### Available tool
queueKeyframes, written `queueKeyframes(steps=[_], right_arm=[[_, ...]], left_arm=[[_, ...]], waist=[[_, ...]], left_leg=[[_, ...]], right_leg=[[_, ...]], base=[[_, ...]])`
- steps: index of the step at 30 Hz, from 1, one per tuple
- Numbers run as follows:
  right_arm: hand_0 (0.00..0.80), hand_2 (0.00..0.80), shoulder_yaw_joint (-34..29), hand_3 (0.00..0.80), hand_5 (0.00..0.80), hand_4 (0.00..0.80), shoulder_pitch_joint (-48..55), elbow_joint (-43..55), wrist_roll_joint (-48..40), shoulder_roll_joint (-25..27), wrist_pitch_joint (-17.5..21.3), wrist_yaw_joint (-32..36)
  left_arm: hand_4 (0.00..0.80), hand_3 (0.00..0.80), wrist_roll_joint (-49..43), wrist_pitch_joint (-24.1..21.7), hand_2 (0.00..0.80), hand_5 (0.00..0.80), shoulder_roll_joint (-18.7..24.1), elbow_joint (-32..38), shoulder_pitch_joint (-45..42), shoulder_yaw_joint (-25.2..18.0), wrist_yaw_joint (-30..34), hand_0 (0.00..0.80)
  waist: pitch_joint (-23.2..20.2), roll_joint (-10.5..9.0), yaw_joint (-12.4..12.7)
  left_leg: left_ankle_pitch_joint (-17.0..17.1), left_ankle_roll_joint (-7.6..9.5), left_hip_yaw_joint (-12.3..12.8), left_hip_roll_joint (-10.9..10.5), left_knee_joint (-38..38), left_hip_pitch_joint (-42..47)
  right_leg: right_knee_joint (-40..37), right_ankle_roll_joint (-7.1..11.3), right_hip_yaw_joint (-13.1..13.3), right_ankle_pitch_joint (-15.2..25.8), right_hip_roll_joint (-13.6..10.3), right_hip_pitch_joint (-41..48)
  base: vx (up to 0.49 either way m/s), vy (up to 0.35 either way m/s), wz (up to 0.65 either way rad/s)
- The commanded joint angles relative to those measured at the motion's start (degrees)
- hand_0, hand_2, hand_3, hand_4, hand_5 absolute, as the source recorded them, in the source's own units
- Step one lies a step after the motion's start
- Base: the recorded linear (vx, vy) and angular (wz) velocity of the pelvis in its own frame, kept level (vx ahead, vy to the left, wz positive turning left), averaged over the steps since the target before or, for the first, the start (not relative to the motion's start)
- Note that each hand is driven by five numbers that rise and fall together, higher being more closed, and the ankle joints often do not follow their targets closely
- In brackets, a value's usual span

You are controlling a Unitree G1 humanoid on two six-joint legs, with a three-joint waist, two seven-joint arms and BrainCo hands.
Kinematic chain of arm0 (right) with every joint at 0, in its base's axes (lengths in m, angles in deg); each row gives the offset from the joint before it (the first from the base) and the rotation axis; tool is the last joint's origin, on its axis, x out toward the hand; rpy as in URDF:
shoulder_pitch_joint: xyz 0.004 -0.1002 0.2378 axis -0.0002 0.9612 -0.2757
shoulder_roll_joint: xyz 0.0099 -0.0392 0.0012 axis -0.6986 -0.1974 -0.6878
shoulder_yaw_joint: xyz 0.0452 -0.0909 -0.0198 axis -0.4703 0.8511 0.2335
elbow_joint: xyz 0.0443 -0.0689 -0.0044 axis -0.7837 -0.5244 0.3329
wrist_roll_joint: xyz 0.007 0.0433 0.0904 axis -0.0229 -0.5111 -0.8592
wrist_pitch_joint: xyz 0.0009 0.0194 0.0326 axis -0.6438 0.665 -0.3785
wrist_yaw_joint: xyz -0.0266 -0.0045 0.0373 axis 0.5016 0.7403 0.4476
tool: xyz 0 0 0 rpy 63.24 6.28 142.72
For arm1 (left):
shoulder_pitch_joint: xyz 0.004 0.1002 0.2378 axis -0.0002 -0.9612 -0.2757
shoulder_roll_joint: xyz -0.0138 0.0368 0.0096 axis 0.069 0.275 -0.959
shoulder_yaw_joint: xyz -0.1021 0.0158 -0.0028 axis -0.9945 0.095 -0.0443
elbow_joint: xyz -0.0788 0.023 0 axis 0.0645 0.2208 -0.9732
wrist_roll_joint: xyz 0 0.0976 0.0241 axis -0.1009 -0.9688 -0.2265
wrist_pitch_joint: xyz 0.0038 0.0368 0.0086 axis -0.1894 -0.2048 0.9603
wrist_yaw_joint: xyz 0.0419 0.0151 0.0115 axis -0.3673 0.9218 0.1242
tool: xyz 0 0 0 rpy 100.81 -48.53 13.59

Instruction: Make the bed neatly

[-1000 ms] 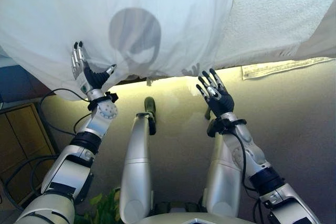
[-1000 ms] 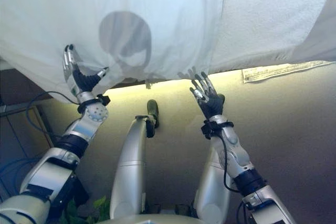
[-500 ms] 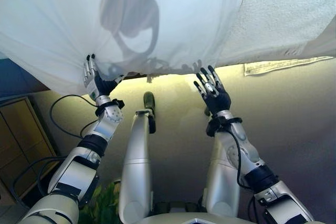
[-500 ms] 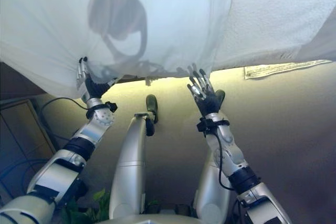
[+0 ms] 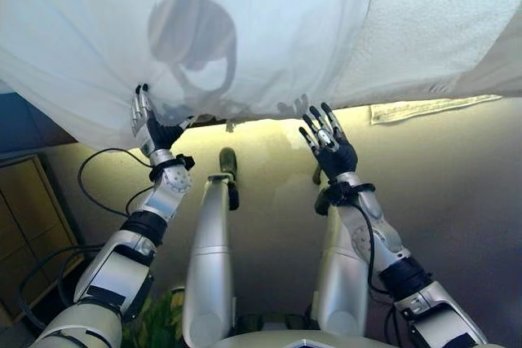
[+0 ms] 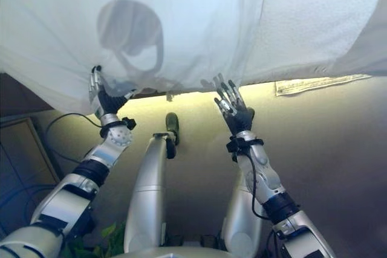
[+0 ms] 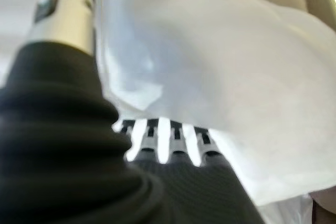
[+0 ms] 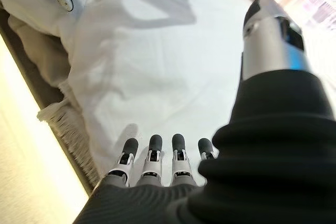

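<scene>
A thin white sheet (image 5: 269, 30) covers the bed and hangs over its near edge. My left hand (image 5: 151, 129) is raised against the hanging hem, fingers straight and thumb touching the cloth. In the left wrist view the sheet (image 7: 220, 93) drapes over its fingers (image 7: 149, 140) and hides their tips. My right hand (image 5: 328, 146) is open with fingers spread, just below the hem and a little to the right, holding nothing. In the right wrist view its fingers (image 8: 152, 156) point at the sheet (image 8: 157, 66).
A thicker white textured cover (image 5: 440, 22) lies on the bed to the right of the sheet. A fringed pale cloth (image 5: 424, 107) lies on the beige floor under the bed's edge. A wooden cabinet (image 5: 24, 218) stands at the left; green leaves (image 5: 159, 323) show below.
My left hand has moved right and a little lower along the hem over the last second, closing in on the cloth. My right hand has stayed near the hem, fingers spread.
</scene>
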Motion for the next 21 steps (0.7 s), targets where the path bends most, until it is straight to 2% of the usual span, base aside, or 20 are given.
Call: queueKeyframes(steps=[1, 6, 10, 11, 12, 15, 21], right_arm=[[0.000, 0.000, -1.9, 0.000, 0.000, 0.000, 3.4, 4.2, -1.7, 0.8, 3.4, 4.4], [0.000, 0.000, -3.6, 0.000, 0.000, 0.000, 7.5, 0.9, -3.7, 0.3, 5.0, 10.4], [0.000, 0.000, -5.1, 0.000, 0.000, 0.000, 9.8, -1.8, -4.4, -0.6, 5.0, 14.6], [0.000, 0.000, -5.4, 0.000, 0.000, 0.000, 10.3, -2.6, -4.1, -1.0, 4.8, 15.4], [0.000, 0.000, -5.7, 0.000, 0.000, 0.000, 10.6, -3.4, -3.4, -1.4, 4.7, 16.2], [0.000, 0.000, -5.8, 0.000, 0.000, 0.000, 11.2, -4.0, -2.4, -2.0, 3.4, 15.8], [0.000, 0.000, -5.6, 0.000, 0.000, 0.000, 12.9, -4.3, 0.6, -3.2, 1.2, 12.2]], left_arm=[[0.000, 0.000, -2.3, -4.2, 0.000, 0.000, -0.7, 2.7, -3.2, -1.7, 1.0, 0.000], [0.000, 0.000, -1.7, -6.7, 0.000, 0.000, 0.0, 2.0, -8.9, -4.4, 3.6, 0.000], [0.000, 0.000, -4.3, -7.0, 0.000, 0.000, 1.0, 0.9, -12.4, -5.8, 6.2, 0.000], [0.000, 0.000, -4.8, -7.3, 0.000, 0.000, 1.2, 0.2, -13.1, -6.0, 6.9, 0.000], [0.000, 0.000, -5.4, -7.6, 0.000, 0.000, 1.5, -0.5, -13.8, -6.3, 7.6, 0.000], [0.000, 0.000, -5.9, -8.6, 0.000, 0.000, 2.2, -2.3, -15.7, -6.6, 10.2, 0.000], [0.000, 0.000, 1.2, -12.7, 0.000, 0.000, 1.8, -4.7, -20.2, -8.7, 19.5, 0.000]], waist=[[1.2, 0.27, 3.6], [1.2, -0.23, 4.7], [0.2, -0.65, 5.5], [-0.6, -0.76, 5.5], [-1.2, -1.03, 5.4], [-3.4, -1.08, 5.8], [-7.6, -0.58, 6.6]], left_leg=[[9.7, 0.32, -0.2, -2.0, -13.4, 7.1], [9.6, 0.54, 0.5, -2.0, -17.6, 16.9], [9.6, 0.60, 0.6, -2.2, -21.3, 24.2], [9.7, 0.59, 0.7, -2.2, -22.3, 25.5], [11.4, 0.97, 1.1, -2.5, -23.5, 26.2], [11.7, 0.81, 1.0, -2.6, -26.0, 30.1], [12.8, 0.20, 0.7, -2.5, -30.8, 36.9]], right_leg=[[3.8, 3.02, -2.9, 4.5, -1.1, 3.3], [0.6, 3.47, -4.9, 4.9, -1.8, 12.5], [-2.7, 3.70, -6.1, 4.8, -2.2, 19.2], [-3.6, 3.67, -6.4, 4.8, -2.2, 20.3], [-5.3, 2.80, -7.2, 6.3, -2.5, 21.3], [-8.1, 2.68, -8.1, 5.7, -2.4, 25.4], [-12.5, 2.46, -9.0, 4.9, -2.3, 32.5]], base=[[0.075, -0.128, -0.02], [0.071, -0.133, 0.06], [0.063, -0.127, 0.08], [-0.026, -0.099, 0.07], [-0.036, -0.092, 0.07], [0.015, -0.070, 0.09], [0.057, -0.045, 0.04]])
